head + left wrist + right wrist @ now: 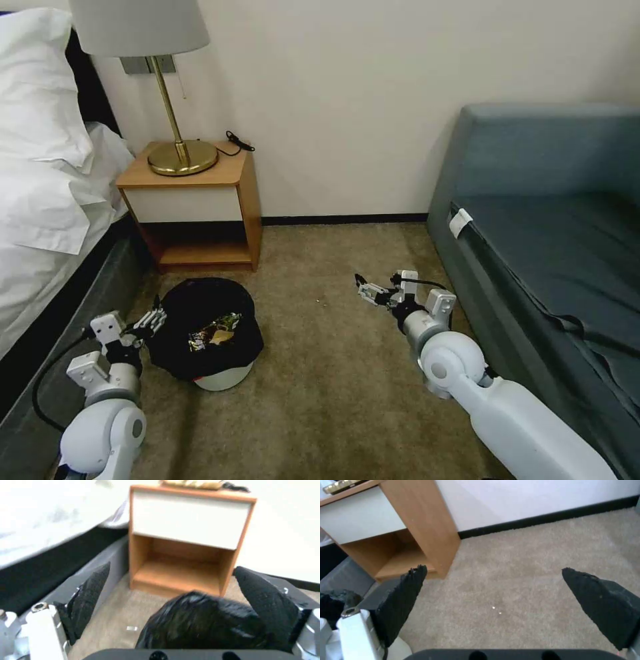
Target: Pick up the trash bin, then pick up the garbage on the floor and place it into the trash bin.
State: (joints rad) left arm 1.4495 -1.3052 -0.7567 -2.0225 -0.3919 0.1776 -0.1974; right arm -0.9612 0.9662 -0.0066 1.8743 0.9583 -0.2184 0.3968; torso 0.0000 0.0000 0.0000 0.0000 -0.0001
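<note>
The trash bin (223, 379), white with a black bag (200, 307) draped over its rim, stands on the carpet floor (333, 400) in front of the nightstand. A gold-brown wrapper (215, 331) of the garbage lies inside it. My left gripper (150, 322) is at the bin's left rim. In the left wrist view that gripper (172, 568) is open, with the bag (200, 622) bulging between its fingers. My right gripper (365, 288) hovers open over bare carpet to the bin's right. The right wrist view has this gripper (493, 570) open, with only carpet between its fingers.
A wooden nightstand (200, 200) with a brass lamp (181, 157) stands against the wall behind the bin. The bed (40, 200) runs along the left and a blue-grey sofa (553, 233) along the right. Open carpet lies between them.
</note>
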